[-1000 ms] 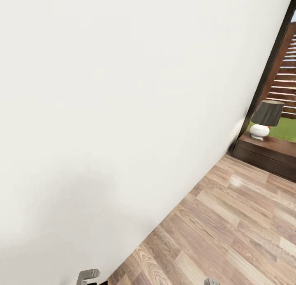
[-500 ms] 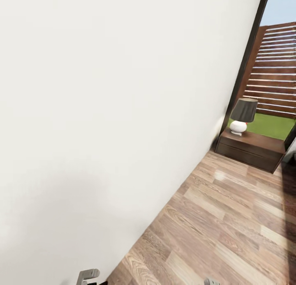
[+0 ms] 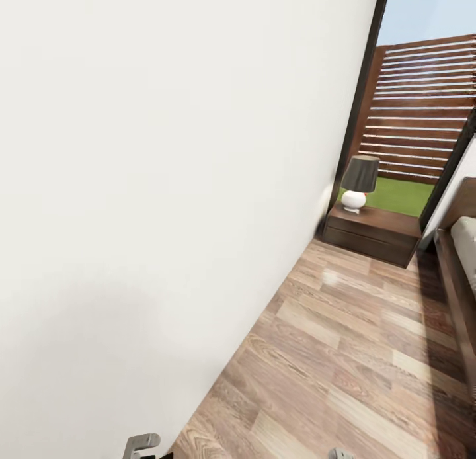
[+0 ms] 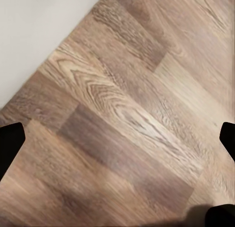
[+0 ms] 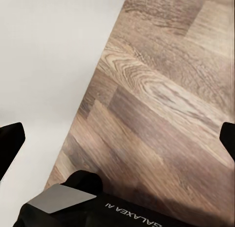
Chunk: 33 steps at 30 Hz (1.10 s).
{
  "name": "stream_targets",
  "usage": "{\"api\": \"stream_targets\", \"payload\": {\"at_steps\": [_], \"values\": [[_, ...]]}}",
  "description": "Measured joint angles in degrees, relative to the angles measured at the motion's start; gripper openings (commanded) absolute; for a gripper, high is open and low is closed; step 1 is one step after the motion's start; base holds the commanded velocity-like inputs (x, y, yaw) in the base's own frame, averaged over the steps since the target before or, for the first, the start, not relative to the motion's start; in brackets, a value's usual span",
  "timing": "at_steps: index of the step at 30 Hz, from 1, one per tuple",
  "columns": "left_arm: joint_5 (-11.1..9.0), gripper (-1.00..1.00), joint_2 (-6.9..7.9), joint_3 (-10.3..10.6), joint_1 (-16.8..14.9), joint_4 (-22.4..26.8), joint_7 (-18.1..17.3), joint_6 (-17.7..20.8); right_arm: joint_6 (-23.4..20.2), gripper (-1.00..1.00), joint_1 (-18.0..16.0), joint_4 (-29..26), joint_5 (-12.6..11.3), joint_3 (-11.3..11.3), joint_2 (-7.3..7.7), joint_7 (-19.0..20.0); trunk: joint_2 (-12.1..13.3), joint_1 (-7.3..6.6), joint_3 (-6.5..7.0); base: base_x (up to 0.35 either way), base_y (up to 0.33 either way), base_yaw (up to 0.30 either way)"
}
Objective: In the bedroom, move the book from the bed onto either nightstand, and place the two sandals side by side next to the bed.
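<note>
A low dark reddish-brown nightstand (image 3: 373, 233) stands against the far window wall of the bedroom, with a lamp (image 3: 359, 181) on top. The bed (image 3: 456, 293) comes in at the right edge: its dark wooden frame and a strip of off-white mattress (image 3: 467, 242). The book and the sandals are out of view. My left gripper (image 4: 117, 141) hangs open over bare wood-plank floor, its black fingertips (image 4: 10, 143) far apart. Beside the wall's foot my right gripper (image 5: 117, 141) is open too, with nothing between its fingers.
A white wall (image 3: 165, 181) runs close along my left side. Wood-plank floor (image 3: 344, 353) stretches ahead between the wall and the bed. Behind the nightstand a tall dark-framed window (image 3: 423, 102) looks onto a slatted fence and grass.
The head camera has turned right, so the nightstand and lamp sit further left in the picture. The bed's edge has come into view. The grippers look unchanged.
</note>
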<state>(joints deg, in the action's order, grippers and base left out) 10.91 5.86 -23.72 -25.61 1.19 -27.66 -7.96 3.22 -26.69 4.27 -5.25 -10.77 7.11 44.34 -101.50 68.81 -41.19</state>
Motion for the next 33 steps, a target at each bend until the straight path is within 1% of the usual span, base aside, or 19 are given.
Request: {"api": "stream_targets", "payload": {"at_steps": [6, 33], "values": [[0.00, 1.00, 0.00, 0.00, -0.01, 0.00, 0.00, 0.00, 0.01, 1.00, -0.01, 0.00, 0.00, 0.00, 0.00, 0.00, 0.00, 0.03, -0.13, 0.124, 0.000, -0.235], [0.00, 1.00, 0.00, 0.00, 0.03, 0.00, 0.00, 0.00, 0.03, 1.00, 0.00, 0.00, 0.00, 0.00, 0.00, 0.00, 0.00, 0.03, -0.75, 0.002, 0.000, -0.269]]}}
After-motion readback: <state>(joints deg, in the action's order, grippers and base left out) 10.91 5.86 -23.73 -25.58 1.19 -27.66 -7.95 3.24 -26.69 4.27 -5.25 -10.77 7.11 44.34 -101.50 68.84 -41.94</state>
